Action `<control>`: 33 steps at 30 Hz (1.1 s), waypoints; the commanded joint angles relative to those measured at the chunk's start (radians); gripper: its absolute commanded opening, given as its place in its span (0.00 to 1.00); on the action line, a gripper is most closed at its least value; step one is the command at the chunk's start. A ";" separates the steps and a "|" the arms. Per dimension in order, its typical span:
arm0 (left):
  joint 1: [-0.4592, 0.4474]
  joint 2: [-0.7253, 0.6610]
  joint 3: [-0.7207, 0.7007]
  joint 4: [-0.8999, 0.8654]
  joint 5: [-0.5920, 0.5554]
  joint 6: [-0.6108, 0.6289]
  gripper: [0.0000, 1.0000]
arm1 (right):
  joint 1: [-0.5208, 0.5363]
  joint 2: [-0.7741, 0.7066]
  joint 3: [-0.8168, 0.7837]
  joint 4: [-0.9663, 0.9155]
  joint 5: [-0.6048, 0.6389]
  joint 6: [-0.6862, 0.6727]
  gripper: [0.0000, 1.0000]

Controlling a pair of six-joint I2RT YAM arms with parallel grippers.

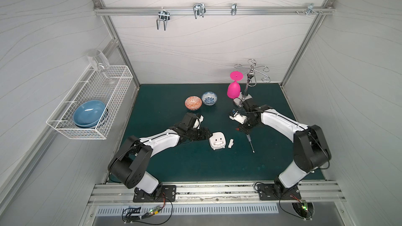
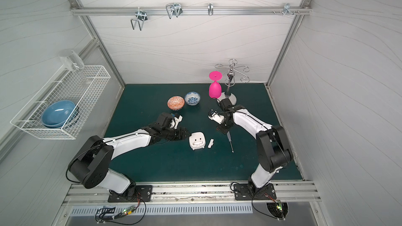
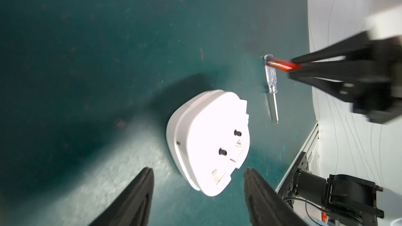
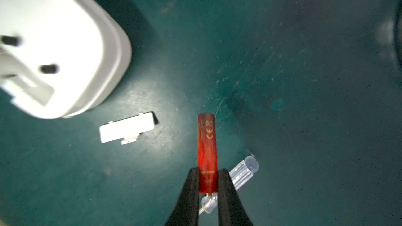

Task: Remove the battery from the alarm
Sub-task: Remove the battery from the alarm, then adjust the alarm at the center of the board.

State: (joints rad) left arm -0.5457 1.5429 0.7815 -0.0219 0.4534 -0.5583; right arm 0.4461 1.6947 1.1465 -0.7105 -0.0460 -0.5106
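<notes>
battery (image 4: 207, 148) pinched in r jaws | l jaws spread, near alarm (image 3: 206, 142)

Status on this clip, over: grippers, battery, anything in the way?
Right gripper shut on battery, out of alarm. Left gripper open beside alarm. Screwdriver lies beneath battery; cover beside alarm.

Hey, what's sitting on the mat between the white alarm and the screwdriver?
Only the small white cover piece, lying flat and apart from both the alarm and the screwdriver. It shows in both top views.
</notes>
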 commanded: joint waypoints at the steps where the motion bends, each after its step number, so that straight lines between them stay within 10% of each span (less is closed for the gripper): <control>1: 0.003 0.060 0.098 -0.030 0.030 0.069 0.67 | -0.009 0.056 0.019 -0.028 0.057 0.075 0.05; 11: 0.008 0.212 0.272 -0.100 0.087 0.180 0.64 | -0.022 0.014 0.051 -0.060 -0.004 0.162 0.48; 21: 0.012 0.344 0.379 -0.131 0.226 0.205 0.60 | 0.105 -0.266 -0.209 0.184 -0.517 0.837 0.91; 33: 0.022 0.397 0.387 -0.149 0.242 0.211 0.57 | 0.307 -0.098 -0.264 0.446 -0.460 1.052 0.80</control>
State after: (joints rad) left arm -0.5304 1.9381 1.1603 -0.1841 0.6712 -0.3656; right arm 0.7460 1.5818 0.8532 -0.3244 -0.5201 0.4931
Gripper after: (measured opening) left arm 0.574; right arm 0.808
